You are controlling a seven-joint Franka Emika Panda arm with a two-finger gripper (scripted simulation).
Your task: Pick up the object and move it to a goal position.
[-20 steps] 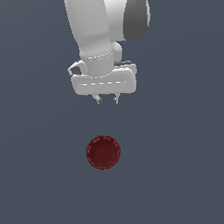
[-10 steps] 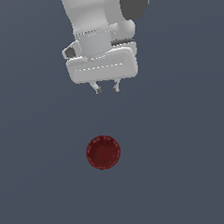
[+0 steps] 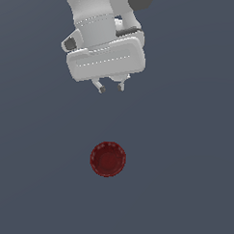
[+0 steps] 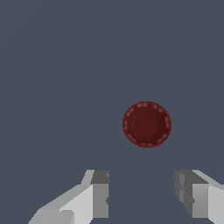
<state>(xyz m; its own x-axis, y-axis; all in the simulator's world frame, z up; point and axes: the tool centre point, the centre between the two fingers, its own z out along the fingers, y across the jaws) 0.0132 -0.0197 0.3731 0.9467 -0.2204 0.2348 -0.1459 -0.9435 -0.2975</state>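
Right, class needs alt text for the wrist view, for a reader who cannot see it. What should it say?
A small dark red bowl with a scalloped rim sits alone and upright on a plain dark grey surface, untouched. In the foreground the open gripper shows its two grey fingers spread apart with nothing between them, and the bowl lies beyond them.

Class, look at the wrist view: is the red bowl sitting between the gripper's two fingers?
No. The bowl lies apart from the open gripper, beyond its fingertips.
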